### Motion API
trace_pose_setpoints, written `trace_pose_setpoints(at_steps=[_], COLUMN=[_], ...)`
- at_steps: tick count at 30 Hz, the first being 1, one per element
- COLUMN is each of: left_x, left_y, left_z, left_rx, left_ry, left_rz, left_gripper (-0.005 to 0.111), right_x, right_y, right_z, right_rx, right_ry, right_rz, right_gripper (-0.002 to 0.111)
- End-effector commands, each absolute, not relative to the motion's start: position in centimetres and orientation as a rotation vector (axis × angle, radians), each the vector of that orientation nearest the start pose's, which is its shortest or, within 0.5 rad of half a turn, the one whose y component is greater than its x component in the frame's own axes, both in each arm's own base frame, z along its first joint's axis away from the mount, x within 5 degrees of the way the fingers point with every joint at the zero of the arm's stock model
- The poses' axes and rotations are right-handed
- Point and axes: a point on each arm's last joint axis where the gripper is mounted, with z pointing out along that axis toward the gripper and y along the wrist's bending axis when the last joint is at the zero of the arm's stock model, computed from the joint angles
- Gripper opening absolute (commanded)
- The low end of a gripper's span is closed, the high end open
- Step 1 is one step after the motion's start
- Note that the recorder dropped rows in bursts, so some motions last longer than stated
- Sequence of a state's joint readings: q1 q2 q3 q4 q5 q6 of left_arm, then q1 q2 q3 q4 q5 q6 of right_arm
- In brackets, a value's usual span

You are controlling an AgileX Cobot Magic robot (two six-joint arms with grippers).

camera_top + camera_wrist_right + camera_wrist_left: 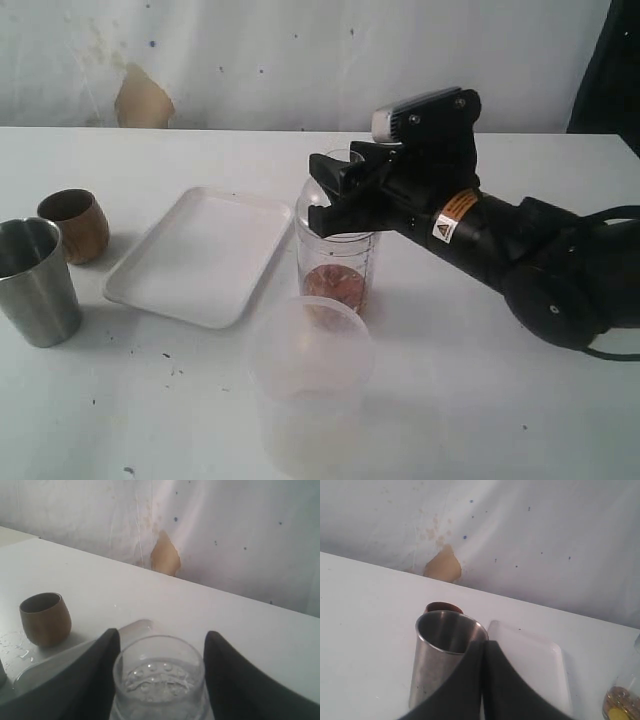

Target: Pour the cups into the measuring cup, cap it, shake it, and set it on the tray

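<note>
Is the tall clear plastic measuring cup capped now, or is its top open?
Capped. The tall clear plastic measuring cup has a clear lid on it; the right wrist view shows the lid's round top between the fingers.

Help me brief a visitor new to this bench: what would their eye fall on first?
The big black right gripper in the middle, straddling the top of the clear measuring cup, which has something brown at the bottom. Next, the white tray just left of it, and the steel tumbler and wooden cup standing at far left. The frosted tub sits nearest the camera.
</note>
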State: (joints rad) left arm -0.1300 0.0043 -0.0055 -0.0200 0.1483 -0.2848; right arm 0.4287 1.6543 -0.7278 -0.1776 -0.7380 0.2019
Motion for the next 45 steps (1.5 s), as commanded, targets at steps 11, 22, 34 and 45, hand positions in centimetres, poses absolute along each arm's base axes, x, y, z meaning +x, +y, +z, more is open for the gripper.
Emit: trace_pose_setpoints(at_steps=[11,22,34,45], left_x=[5.6,5.6,5.6,5.6], left_y=[-0.8,-0.8,-0.8,-0.8], left_z=[20.0,20.0,20.2,20.4], left_rx=[-0.144,-0.144,-0.135,-0.162], left_ry=[1.632,1.632,1.609,1.593], left_rz=[-0.339,-0.339,-0.335,-0.365], left_gripper=[0.0,0.0,0.0,0.0], right_x=[30.4,28.5,28.6,28.8], right_y=[15.3,14.5,14.7,14.9], right_z=[20.0,16.9,13.8,14.3], right_rx=[-0.442,-0.466,-0.512,-0.496], right_ry=[1.734,1.855,1.937,1.879], right_rz=[0.462,0.452,0.441,0.468], right_gripper=[0.0,0.0,0.0,0.0])
